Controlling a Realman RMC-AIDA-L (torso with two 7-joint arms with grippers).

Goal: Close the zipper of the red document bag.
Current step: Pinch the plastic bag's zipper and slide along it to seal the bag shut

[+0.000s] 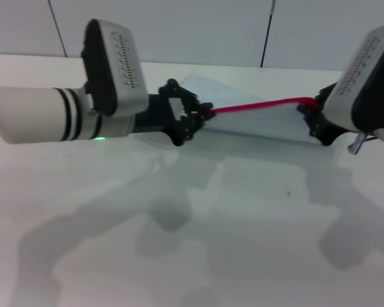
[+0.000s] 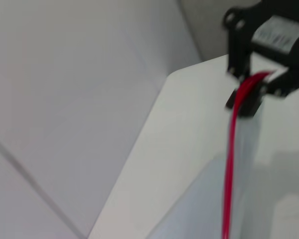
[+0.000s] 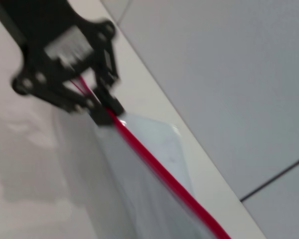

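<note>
Stretching between the 2 arms above the white table, the red document bag, a flat pouch of clear bluish plastic, hangs with its thin bright red zipper taut along the upper edge. The left gripper is pinched together on one end, and the right gripper is clamped on the other. Judging by this, the closing pull is in hand; next, one gripper should hold firm while the other slides along the strip.
</note>
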